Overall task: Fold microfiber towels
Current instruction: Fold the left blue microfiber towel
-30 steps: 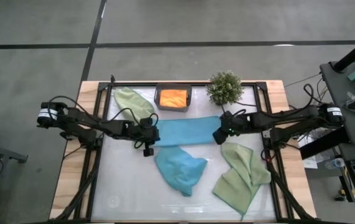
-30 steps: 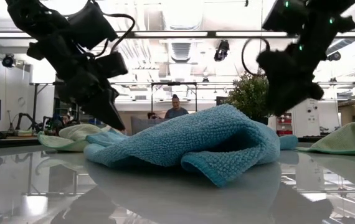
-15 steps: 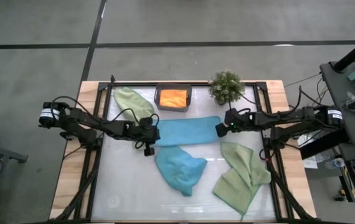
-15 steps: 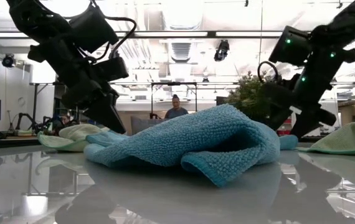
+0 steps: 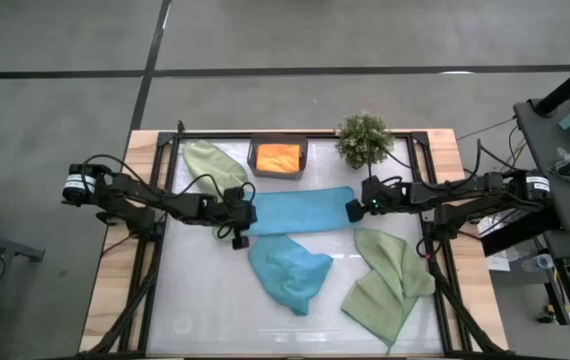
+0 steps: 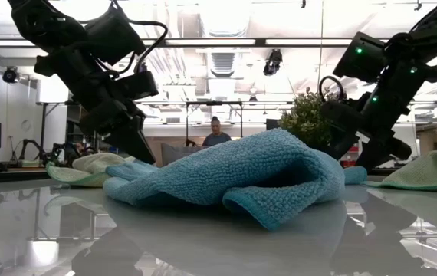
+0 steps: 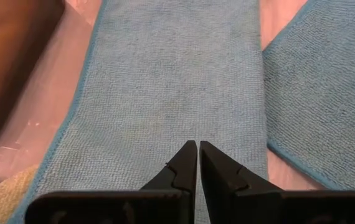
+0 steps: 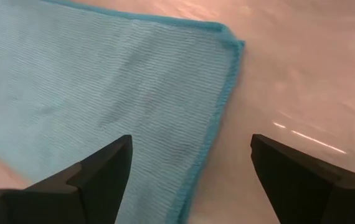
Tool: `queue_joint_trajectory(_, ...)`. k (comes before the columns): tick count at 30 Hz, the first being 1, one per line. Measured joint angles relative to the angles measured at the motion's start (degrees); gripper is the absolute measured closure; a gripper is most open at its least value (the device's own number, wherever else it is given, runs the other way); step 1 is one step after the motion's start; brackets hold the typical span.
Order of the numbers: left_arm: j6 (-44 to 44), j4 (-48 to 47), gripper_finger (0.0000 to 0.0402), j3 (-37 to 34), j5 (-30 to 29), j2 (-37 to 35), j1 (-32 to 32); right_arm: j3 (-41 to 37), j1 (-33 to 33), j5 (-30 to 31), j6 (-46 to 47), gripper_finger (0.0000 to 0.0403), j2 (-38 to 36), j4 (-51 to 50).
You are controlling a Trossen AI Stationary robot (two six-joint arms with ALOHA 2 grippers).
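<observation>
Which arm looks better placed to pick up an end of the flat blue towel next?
Probably the right: its gripper is open, fingers straddling the flat blue towel edge. The left gripper is shut.

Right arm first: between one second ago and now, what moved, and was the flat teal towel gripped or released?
The right claw came down at the flat teal towel's right end, opening wider; it now stands open astride that edge, holding nothing. The left claw stayed shut at the towel's left end. The towel, the crumpled teal towel and both green towels lie unchanged.
</observation>
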Motion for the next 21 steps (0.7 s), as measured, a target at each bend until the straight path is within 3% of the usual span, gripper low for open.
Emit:
queue_joint_trajectory(13, 0.04, 0.05, 0.0396, 0.0, -0.3, 0.0, 0.0, -7.45, 0.3, 0.42, 3.16, 0.0094, -0.02, 14.68)
queue_joint_trajectory(21, 0.1, 1.54, 0.0396, 0.01, -0.27, -0.01, 0.0, -7.08, 0.3, -0.13, 1.37, 0.0105, 0.07, 15.87)
